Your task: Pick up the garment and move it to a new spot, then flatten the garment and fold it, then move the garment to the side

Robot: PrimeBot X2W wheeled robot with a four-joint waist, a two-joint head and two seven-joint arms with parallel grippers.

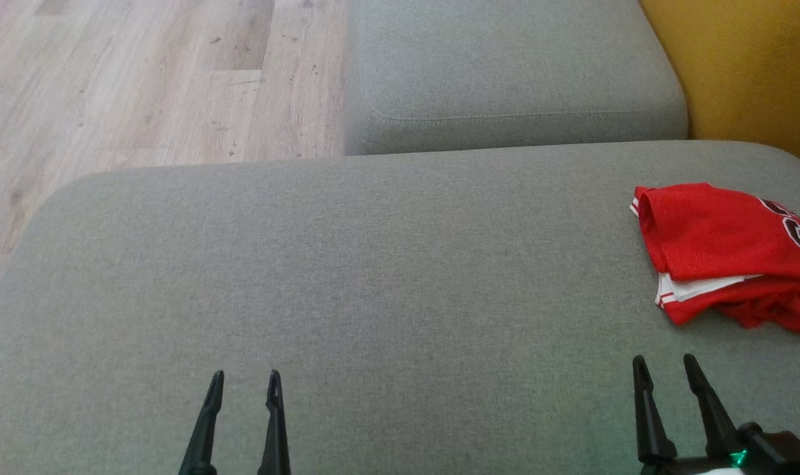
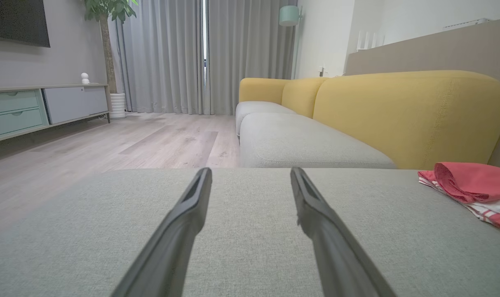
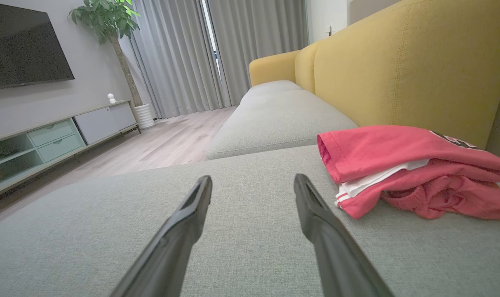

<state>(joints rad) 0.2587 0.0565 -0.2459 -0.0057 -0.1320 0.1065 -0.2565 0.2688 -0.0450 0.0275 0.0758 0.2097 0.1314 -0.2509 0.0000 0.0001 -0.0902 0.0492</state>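
Both open, empty: my left tool (image 1: 248, 375) and right tool (image 1: 663, 359) could snag just one seemingly loose shirt (image 1: 716, 244) layer.

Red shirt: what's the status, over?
Left gripper open, empty. Right gripper open, empty, short of shirt. Shirt loosely folded at right end of cushion, untouched. Path clear.

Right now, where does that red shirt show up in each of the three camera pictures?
Head view: red shirt at the right edge, partly cut off, on the grey cushion.
Left wrist view: far right, below mid-height.
Right wrist view: right half, around mid-height.
Shared landmark: the yellow backrest behind the shirt.
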